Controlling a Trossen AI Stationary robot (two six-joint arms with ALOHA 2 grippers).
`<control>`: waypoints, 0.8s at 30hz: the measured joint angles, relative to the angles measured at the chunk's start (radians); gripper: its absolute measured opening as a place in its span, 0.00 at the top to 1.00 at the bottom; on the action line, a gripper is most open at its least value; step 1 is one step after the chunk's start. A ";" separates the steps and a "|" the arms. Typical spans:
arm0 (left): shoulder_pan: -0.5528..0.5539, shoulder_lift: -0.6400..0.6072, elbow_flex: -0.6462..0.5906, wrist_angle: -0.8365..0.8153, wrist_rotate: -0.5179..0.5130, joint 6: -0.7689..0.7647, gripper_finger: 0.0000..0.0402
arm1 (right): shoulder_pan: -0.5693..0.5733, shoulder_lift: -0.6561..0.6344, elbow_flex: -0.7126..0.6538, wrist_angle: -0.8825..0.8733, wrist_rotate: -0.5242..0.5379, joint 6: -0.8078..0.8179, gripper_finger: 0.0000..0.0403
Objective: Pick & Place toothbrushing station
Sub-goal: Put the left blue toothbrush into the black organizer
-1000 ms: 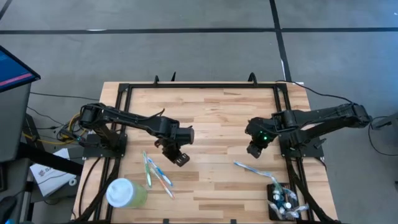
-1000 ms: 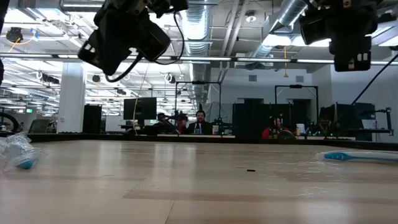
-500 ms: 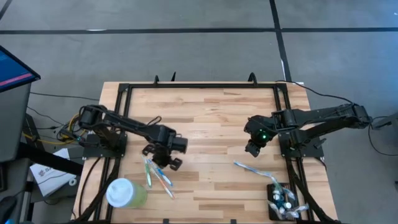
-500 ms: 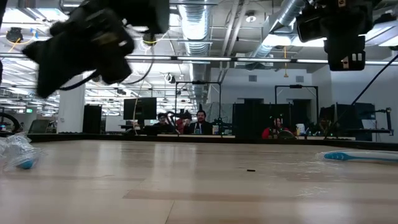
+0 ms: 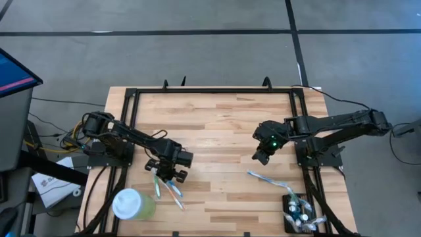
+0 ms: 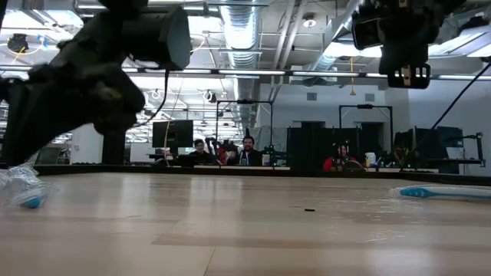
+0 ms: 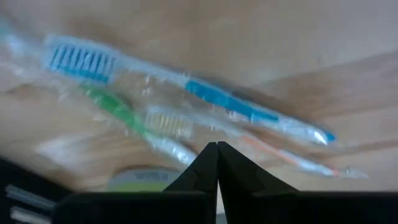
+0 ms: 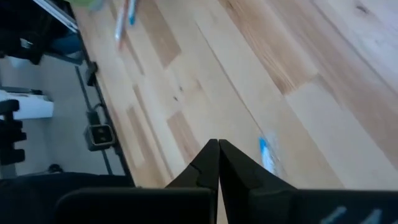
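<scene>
I have the left gripper low over the table, jaws fully closed and holding nothing, tips right above the wrapped toothbrushes at about 7 o'clock on the table. In the left wrist view the closed fingers point at a blue brush and a green one lying side by side. The green cup sits just past them, toward the 7 o'clock corner. My right gripper hangs above bare wood around 3 o'clock, jaws shut and empty, with one wrapped brush near it. The station sits at the 5 o'clock corner, well apart from both grippers
</scene>
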 joint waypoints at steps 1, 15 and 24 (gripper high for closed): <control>0.003 0.000 -0.018 0.027 -0.001 -0.006 1.00 | 0.000 0.003 0.000 -0.001 -0.003 0.000 1.00; 0.024 -0.005 -0.123 0.171 -0.102 0.127 1.00 | -0.008 0.021 0.002 0.024 -0.025 0.000 1.00; 0.034 -0.055 -0.064 0.290 -0.393 0.362 1.00 | -0.008 0.021 0.002 0.054 -0.023 -0.007 1.00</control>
